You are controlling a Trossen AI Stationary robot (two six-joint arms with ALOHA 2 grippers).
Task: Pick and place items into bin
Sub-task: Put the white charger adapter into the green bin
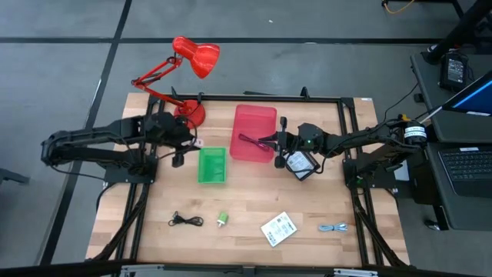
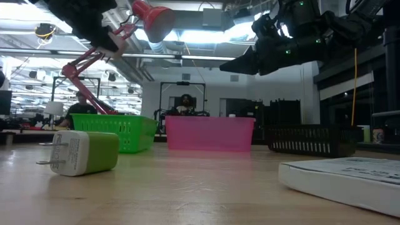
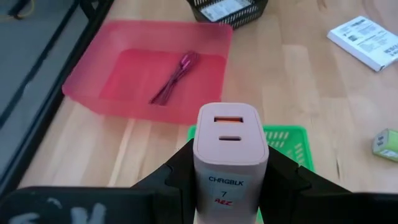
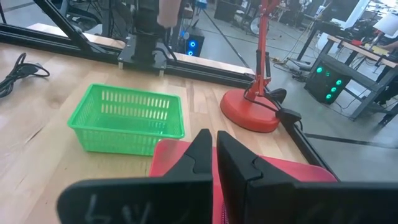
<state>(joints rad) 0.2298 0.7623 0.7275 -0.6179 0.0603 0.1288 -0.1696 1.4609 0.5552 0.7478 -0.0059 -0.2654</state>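
Observation:
My left gripper [image 1: 187,146] is shut on a pinkish-white charger block [image 3: 229,146], up in the air by the green bin's [image 1: 213,165] left far corner. My right gripper [image 4: 215,155] hangs shut over the pink bin's [image 1: 254,123] right edge and touches nothing. A maroon coiled cable [image 3: 177,76] lies on the pink bin's floor. One white packet [image 1: 300,163] sits in the black basket [image 1: 301,173]. Flat on the table's near part are a black cable [image 1: 185,221], a small green plug [image 1: 223,218], a second white packet [image 1: 277,228] and a blue-grey cable [image 1: 333,228]. My left gripper pinches the charger block by its two opposite side faces [image 3: 200,158], one finger on each. The port end [image 3: 227,119] juts out past the fingertips [image 3: 283,171]. The block is lifted clear, above the green bin [image 3: 286,142].
The red desk lamp [image 1: 192,61] stands on its base [image 4: 249,112] at the table's far edge, behind the left gripper. The dark frame rails [image 1: 350,138] run along the table's sides. People sit in the room behind [image 2: 184,103]. Bare wood lies between the bins and the near items.

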